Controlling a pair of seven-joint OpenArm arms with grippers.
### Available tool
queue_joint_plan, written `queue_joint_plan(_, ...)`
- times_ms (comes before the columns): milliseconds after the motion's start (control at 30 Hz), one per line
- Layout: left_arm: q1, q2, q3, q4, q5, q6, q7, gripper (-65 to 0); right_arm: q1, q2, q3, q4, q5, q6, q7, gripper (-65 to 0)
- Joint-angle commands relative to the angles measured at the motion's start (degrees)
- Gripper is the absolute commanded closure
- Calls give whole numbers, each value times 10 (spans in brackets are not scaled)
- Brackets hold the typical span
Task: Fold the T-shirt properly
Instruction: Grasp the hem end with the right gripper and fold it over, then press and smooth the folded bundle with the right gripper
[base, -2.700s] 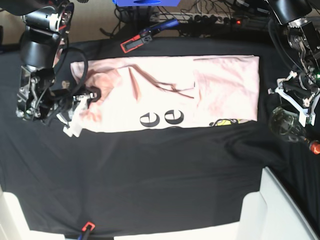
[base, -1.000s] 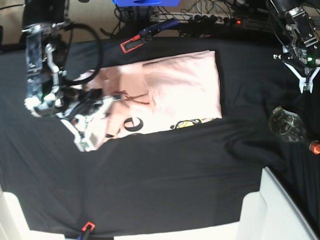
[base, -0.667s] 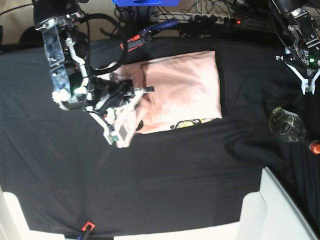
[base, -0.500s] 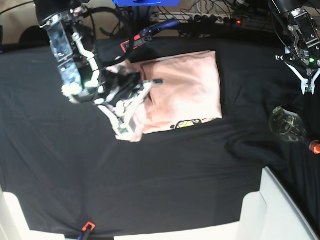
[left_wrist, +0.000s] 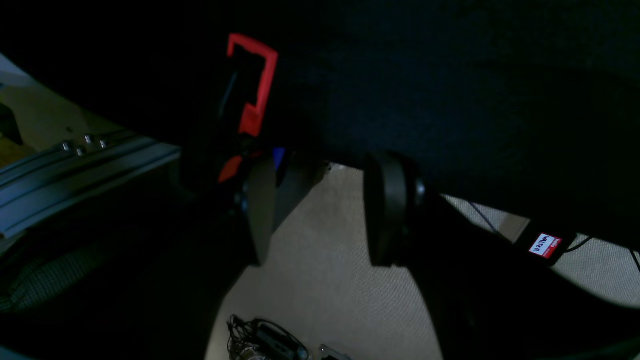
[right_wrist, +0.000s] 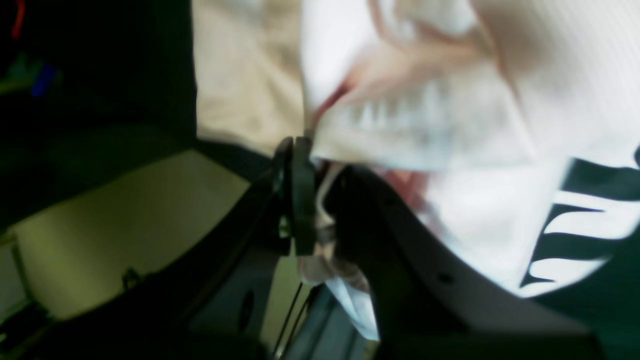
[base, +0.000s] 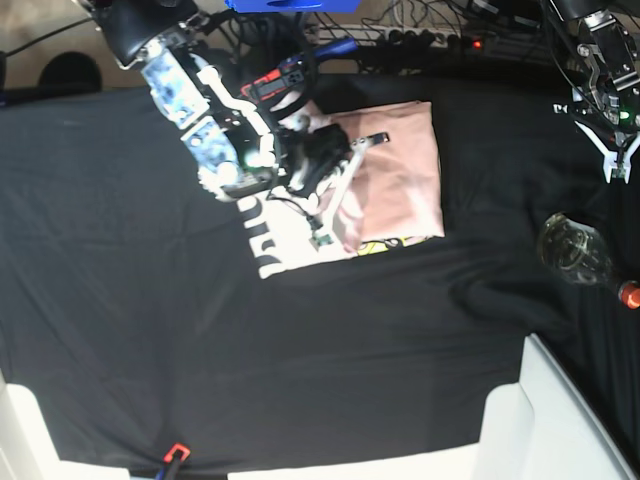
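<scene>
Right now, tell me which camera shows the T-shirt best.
The base view: the whole T-shirt lies on the black cloth, one end lifted over by the right hand, black lettering showing underneath. The right wrist view gives only a blurred close-up of pinched fabric and lettering. The left wrist view shows none of it.

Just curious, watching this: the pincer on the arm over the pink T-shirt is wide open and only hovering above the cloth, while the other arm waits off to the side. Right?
Not quite. That right pincer is shut on the T-shirt, pinching a fold of it, as the right wrist view shows. The rest holds: the left pincer waits off to the side.
</scene>
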Motion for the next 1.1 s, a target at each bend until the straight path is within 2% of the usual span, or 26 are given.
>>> queue_joint_plan(0, 5, -10, -3, 10, 5, 5, -3, -277, 14, -8, -2, -1, 7, -14, 15, -4)
queue_joint_plan(67, 7, -10, -3, 10, 5, 5, -3, -277, 19, -12, -9, -19, 7, -34, 16, -4)
queue_joint_plan(267, 9, -10, -3, 10, 5, 5, -3, -277, 48, -28, -59, -40, 7, -43, 17, -4)
queue_joint_plan(367, 9, -9, -3, 10, 5, 5, -3, -277, 54, -39, -66, -62, 7, -85, 15, -4)
queue_joint_plan(433, 9, -9, -3, 10, 5, 5, -3, -277, 68, -39, -101, -76, 7, -105, 16, -4)
queue_joint_plan(633, 7, -9, -3, 10, 1, 5, -3, -277, 91, -39, -125, -112, 7, -119, 30, -4)
queue_joint_plan(1067, 4, -7, -3, 7, -1, 5, -3, -277, 150, -60, -183, -182, 8, -198, 34, -4)
